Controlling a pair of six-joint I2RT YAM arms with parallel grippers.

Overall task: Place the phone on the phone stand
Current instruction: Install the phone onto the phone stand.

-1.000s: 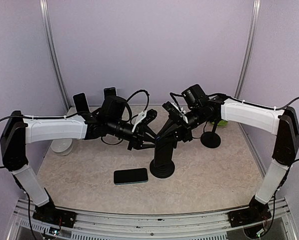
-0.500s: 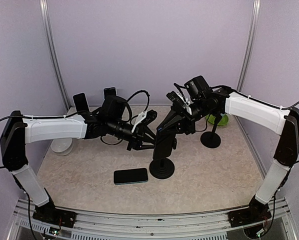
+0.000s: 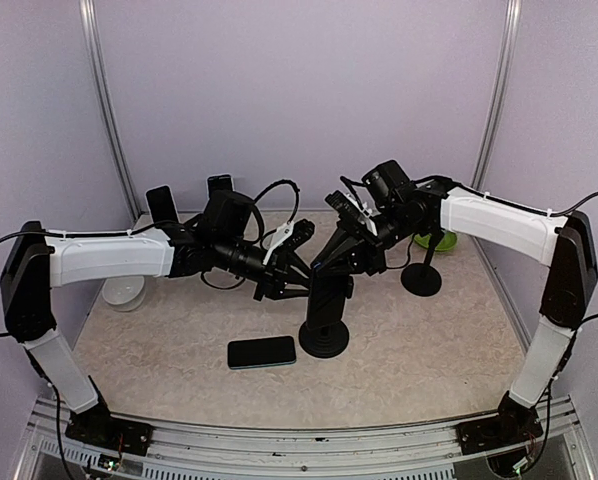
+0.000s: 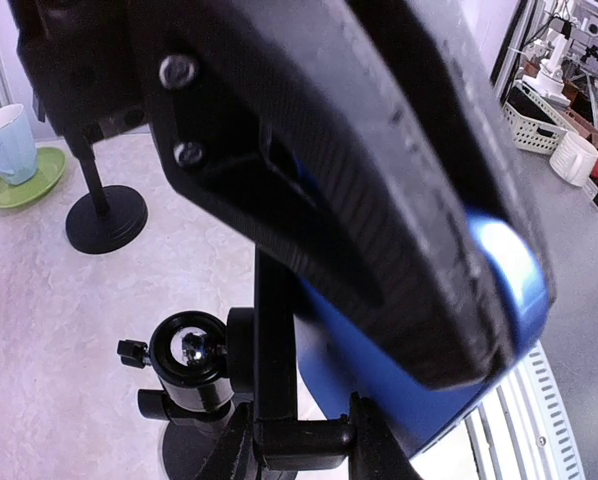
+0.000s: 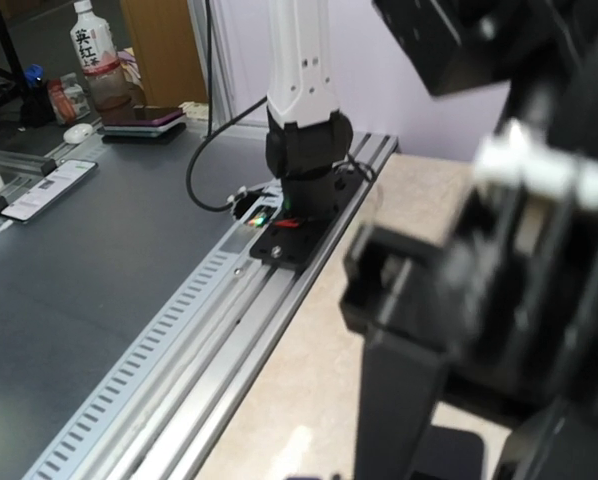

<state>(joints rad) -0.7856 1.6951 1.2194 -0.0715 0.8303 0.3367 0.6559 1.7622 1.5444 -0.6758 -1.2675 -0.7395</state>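
Low in the middle of the overhead view, the flat black rectangular phone (image 3: 262,352) lies on the pale marbled tabletop (image 3: 409,350). It is just left of the round base of the black pedestal phone stand (image 3: 325,305) and does not touch it. At the stand's head the two arms meet: the left gripper (image 3: 291,272) reaches in from the left of the frame and the right gripper (image 3: 341,245) from the right, both level with the top of the column. The right gripper's jaws are closed; whether they pinch part of the stand's head I cannot tell. In the left wrist view a broad black finger (image 4: 379,180) fills the upper frame, with a blue round-cornered piece (image 4: 379,380) lying against its underside. That gripper is parted a little. The stand's ball joint (image 4: 189,350) shows at lower left beneath the finger. Right of centre in the overhead view is a second black stand with a disc foot (image 3: 421,278). Near it, at the upper left of the left wrist view, a pale blue mug (image 4: 7,140) sits on a green saucer (image 4: 24,180). A white round dish (image 3: 124,293) sits at the left edge of the table.
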